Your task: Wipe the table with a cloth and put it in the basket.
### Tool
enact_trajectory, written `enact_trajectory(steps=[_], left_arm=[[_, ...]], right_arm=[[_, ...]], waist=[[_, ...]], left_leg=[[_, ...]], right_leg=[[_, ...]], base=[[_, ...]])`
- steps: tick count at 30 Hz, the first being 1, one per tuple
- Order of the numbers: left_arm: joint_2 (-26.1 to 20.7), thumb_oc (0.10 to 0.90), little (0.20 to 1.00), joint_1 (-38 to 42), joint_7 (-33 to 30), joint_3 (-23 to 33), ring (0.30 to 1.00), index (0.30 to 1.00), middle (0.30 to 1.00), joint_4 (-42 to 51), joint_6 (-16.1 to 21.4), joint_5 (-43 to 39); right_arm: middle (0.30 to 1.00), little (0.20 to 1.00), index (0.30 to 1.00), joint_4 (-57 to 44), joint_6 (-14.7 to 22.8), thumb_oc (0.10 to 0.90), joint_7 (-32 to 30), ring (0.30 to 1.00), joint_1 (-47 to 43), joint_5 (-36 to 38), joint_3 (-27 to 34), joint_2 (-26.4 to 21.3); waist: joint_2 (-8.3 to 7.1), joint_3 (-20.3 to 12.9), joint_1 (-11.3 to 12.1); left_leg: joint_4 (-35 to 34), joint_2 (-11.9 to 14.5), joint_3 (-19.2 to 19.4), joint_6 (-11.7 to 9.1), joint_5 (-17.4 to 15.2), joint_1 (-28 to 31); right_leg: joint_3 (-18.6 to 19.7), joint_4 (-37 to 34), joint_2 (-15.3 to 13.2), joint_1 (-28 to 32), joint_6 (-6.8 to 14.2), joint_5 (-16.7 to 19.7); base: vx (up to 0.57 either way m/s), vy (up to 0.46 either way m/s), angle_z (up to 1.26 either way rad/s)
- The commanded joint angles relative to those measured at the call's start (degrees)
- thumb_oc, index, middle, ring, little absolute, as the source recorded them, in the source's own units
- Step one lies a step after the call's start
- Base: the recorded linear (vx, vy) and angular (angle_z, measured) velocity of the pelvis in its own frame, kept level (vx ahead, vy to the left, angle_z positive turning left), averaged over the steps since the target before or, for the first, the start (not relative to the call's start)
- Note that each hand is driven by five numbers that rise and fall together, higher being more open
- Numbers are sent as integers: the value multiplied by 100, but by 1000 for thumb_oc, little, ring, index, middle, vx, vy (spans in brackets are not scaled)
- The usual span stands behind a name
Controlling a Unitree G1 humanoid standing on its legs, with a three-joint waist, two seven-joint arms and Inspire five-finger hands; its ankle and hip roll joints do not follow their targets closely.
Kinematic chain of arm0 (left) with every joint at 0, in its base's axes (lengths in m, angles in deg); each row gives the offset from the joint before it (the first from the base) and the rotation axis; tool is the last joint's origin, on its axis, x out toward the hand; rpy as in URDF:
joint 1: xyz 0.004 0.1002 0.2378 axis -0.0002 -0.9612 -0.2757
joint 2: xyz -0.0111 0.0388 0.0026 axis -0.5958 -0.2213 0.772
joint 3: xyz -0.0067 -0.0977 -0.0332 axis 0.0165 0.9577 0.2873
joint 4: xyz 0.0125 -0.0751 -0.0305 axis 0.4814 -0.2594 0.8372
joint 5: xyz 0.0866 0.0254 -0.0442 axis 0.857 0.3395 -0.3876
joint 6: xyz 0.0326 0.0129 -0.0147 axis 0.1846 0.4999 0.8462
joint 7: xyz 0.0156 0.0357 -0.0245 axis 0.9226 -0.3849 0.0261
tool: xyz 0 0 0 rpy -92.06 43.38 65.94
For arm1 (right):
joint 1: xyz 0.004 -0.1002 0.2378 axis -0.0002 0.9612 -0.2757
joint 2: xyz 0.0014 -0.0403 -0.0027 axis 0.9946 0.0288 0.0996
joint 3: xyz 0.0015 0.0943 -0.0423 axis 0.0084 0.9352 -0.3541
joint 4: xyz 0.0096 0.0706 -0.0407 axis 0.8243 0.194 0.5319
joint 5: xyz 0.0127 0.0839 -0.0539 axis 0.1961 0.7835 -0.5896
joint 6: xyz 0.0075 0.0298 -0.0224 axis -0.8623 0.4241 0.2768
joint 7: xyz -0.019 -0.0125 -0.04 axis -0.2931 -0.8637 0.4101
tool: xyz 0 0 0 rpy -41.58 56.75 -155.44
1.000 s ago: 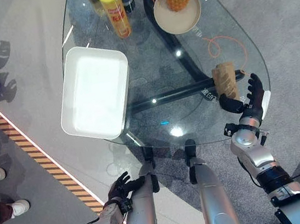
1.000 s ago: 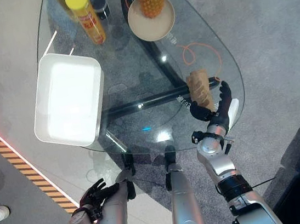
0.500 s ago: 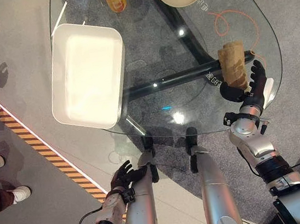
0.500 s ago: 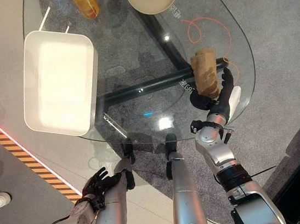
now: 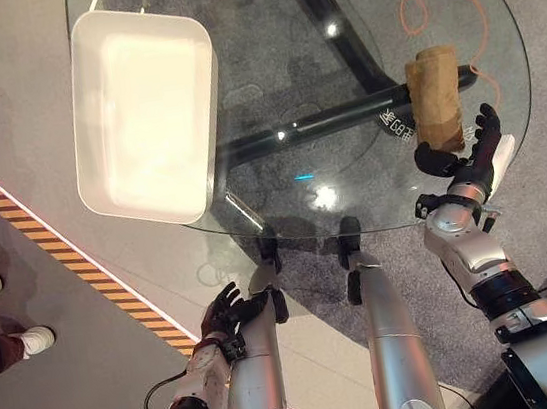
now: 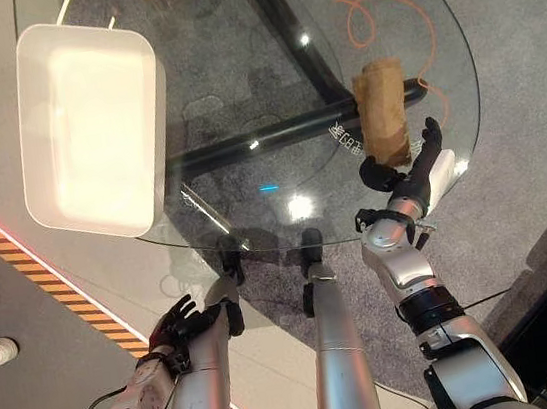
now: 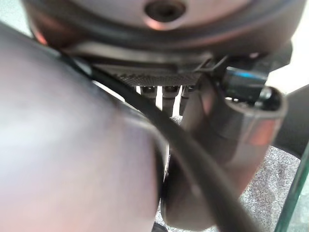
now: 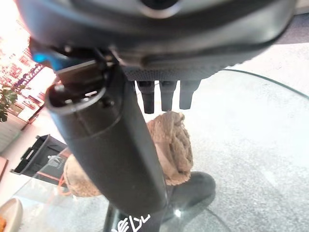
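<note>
Rolled brown cloth [image 5: 435, 95]: on round glass table [image 5: 268, 84], right side. Right hand [image 5: 470, 160]: fingers spread, cloth just beyond fingertips. Left hand [image 5: 226, 315]: low, relaxed.

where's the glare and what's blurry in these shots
Left eye view: bright light spots glint on the glass table, and the white basket is washed out inside. Left wrist view: the left hand and everything near it is out of focus. Right wrist view: the right hand is soft up close, the brown cloth clearer, with overexposed background at one side.
</note>
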Motion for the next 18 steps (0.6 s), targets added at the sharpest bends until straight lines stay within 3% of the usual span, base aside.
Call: enact_trajectory(steps=[1, 18], left_arm=[[97, 800, 900, -576, -268, -528, 900, 900, 900, -116, -211, -116], [3, 800, 900, -417, -333, -675, 900, 900, 900, -35, -268, -213]], right_arm=[[900, 900, 900, -324, 84, 800, -468, 900, -166, -136, 49, -735], [900, 900, 900, 239, -135, 800, -177, 900, -955, 342, -230, -978]], waist=[[129, -90, -12], [218, -90, 111]], left_leg=[[1155, -396, -52, 119, -967, -448], [1290, -400, -177, 105, -920, -938]], right_leg=[[-412, -656, 175, -213, -26, 678], [-430, -457, 135, -725, -42, 726]], base=[[0, 0, 0], [3, -4, 3]])
